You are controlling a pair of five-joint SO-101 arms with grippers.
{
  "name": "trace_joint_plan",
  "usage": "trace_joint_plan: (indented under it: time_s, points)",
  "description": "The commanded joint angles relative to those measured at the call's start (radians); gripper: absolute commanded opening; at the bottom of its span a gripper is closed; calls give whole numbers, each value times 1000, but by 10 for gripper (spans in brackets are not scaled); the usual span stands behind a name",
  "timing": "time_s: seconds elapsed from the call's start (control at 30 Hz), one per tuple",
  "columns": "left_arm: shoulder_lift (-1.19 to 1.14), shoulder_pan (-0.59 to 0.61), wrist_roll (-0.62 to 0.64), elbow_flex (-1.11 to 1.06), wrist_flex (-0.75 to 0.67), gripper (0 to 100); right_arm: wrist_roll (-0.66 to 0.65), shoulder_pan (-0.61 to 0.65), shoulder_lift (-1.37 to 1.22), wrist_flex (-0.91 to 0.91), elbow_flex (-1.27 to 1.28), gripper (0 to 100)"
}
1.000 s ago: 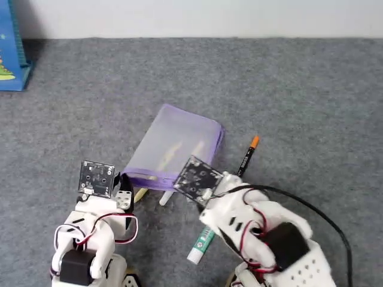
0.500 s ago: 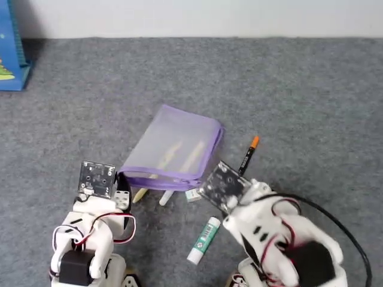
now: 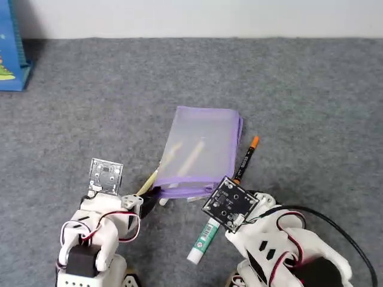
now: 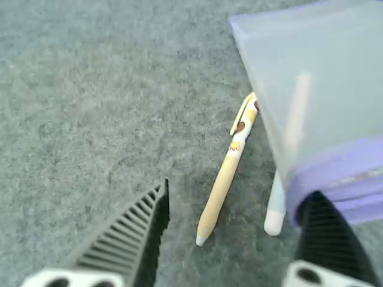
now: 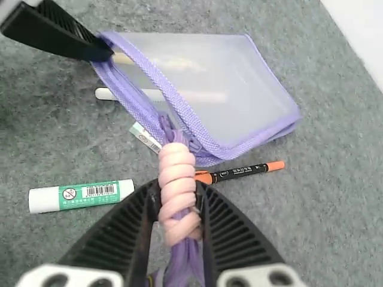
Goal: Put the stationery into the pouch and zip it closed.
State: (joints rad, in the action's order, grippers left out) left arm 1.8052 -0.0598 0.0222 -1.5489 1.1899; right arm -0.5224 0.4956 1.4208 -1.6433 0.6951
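A translucent purple pouch (image 3: pixel 203 148) lies mid-table, with two pale pens showing through it. My right gripper (image 5: pixel 178 200) is shut on the pouch's pink zipper pull (image 5: pixel 177 179) at its near edge. My left gripper (image 4: pixel 238 194) is open at the pouch's (image 4: pixel 317 101) near left corner, one finger (image 4: pixel 326 236) against the purple edge. A yellow pen (image 4: pixel 226 179) lies between its fingers, and a white pen (image 4: pixel 275 206) pokes out from under the pouch. A green-labelled glue stick (image 3: pixel 203 240) lies beside the right arm. An orange-capped black pen (image 3: pixel 245 156) rests along the pouch's right side.
A blue box (image 3: pixel 12 54) stands at the far left by the white wall. Grey carpet (image 3: pixel 311 101) stretches open behind and to the right of the pouch. A small green-and-white eraser (image 5: pixel 145 137) lies by the zipper.
The pouch has been dragged right and turned more upright, its mouth pulled toward the right arm. The right arm drew back and right. The left gripper shifted slightly right.
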Motion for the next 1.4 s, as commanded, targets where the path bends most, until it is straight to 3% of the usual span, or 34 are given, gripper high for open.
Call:
trace_joint_plan:
  time_s: [0.0, 0.27, 0.57, 0.9, 1.07, 1.27, 1.37]
  points:
    - [11, -6, 12, 2, -58, 348, 11, 10, 13, -7, -64, 9]
    - [11, -25, 38, 68, -11, 350, 60, 108, 8, -53, -126, 9]
    - [11, -60, 44, 27, -6, 344, 61, 119, 5, -113, -239, 9]
    - [11, -52, -9, 44, -5, 156, 61, 116, 8, -140, -279, 9]
    - [11, 58, -21, 119, 18, 12, 84, 116, 2, -148, -279, 14]
    - [11, 175, -58, 257, 118, 13, 204, 114, 2, -151, -278, 251]
    - [11, 222, -60, 302, 141, 13, 221, 114, -4, -148, -278, 256]
